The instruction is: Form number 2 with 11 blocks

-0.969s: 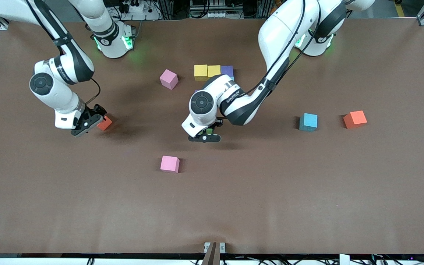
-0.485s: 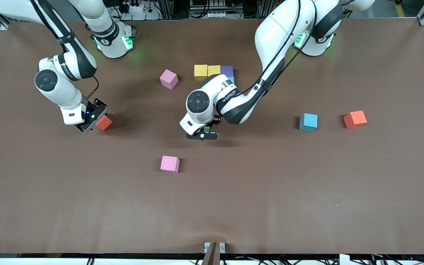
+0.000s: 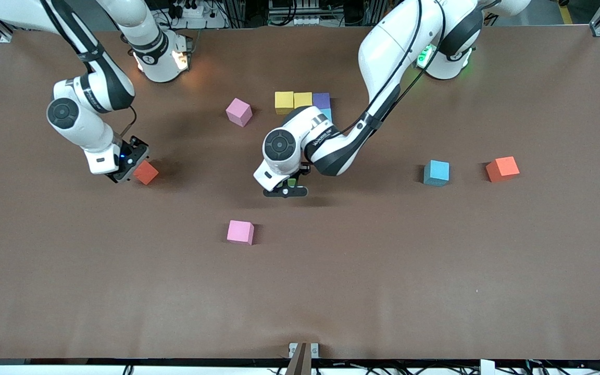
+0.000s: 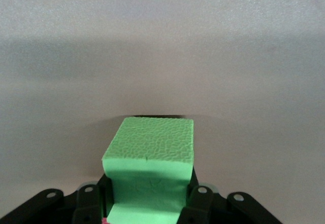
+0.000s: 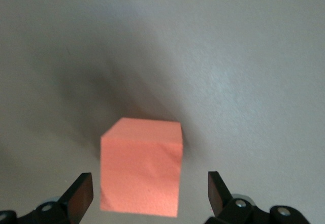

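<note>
My left gripper [image 3: 285, 190] is shut on a green block [image 4: 150, 153], seen as a sliver of green block [image 3: 292, 182] under the wrist, over bare table. Two yellow blocks [image 3: 284, 100] [image 3: 303, 99] and a purple block [image 3: 322, 99] form a row; a light blue block [image 3: 327, 112] peeks out beside the left arm's wrist. My right gripper [image 3: 127, 162] stands open by a red block [image 3: 145, 172]. In the right wrist view the red block [image 5: 141, 173] lies between the spread fingers [image 5: 81, 193], with gaps on both sides.
Loose on the brown table [image 3: 383, 271]: a pink block [image 3: 239, 111] near the row, another pink block [image 3: 240, 232] nearer the camera, a blue block [image 3: 436, 172] and an orange-red block [image 3: 502, 169] toward the left arm's end.
My right gripper has shifted and turned at the red block, which now lies between its open fingers. My left gripper has drifted slightly with the green block.
</note>
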Controlling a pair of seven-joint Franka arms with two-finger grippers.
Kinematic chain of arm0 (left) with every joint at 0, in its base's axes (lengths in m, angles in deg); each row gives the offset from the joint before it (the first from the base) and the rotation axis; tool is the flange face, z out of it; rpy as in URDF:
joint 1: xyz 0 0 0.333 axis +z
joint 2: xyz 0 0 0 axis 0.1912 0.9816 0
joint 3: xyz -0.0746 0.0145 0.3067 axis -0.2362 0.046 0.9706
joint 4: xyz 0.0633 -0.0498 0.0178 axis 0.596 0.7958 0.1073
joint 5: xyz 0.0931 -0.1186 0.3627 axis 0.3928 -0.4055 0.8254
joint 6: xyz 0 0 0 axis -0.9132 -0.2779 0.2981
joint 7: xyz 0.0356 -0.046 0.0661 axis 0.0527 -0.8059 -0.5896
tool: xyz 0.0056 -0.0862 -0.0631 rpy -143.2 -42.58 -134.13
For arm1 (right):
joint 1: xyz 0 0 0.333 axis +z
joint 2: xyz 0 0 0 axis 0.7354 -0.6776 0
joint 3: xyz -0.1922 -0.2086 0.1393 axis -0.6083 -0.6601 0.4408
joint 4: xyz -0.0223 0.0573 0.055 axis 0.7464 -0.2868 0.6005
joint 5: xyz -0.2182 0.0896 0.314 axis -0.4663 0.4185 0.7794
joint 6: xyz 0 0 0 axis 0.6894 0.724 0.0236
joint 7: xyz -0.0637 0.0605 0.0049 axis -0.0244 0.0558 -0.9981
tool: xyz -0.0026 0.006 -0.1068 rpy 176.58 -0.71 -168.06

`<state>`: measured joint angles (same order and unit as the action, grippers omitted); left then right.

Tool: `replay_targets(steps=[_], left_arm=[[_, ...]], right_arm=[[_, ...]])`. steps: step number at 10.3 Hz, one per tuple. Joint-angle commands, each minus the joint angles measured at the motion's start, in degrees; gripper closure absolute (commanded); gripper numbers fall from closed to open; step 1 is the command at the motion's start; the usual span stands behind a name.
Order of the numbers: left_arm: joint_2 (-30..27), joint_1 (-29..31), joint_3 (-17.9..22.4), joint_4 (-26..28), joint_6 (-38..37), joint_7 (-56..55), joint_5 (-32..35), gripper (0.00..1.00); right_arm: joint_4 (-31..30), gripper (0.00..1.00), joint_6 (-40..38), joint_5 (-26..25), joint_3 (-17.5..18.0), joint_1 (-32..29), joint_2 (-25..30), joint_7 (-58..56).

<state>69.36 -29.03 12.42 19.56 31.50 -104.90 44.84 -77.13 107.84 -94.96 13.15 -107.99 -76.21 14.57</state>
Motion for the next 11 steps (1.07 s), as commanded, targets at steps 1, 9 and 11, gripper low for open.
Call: replay_targets(steps=[1, 9, 11], left_arm=[[1.1, -1.0, 0.9, -2.1, 0.4, -1.2, -1.5, 0.63], [1.6, -1.1, 1.1, -1.4, 2.8, -0.8, -1.9, 0.13], [1.2, -1.1, 1.2, -0.9, 2.8, -1.0, -1.5, 0.0]], right_arm=[[-1.8, 0.0, 2.6, 0.0, 1.3, -1.4, 1.6, -1.1], [-1.5, 0.0, 2.5, 0.0, 1.3, -0.3, 0.9, -1.1], [-1.5, 0.0, 2.5, 0.0, 1.3, -0.3, 0.2, -1.1]])
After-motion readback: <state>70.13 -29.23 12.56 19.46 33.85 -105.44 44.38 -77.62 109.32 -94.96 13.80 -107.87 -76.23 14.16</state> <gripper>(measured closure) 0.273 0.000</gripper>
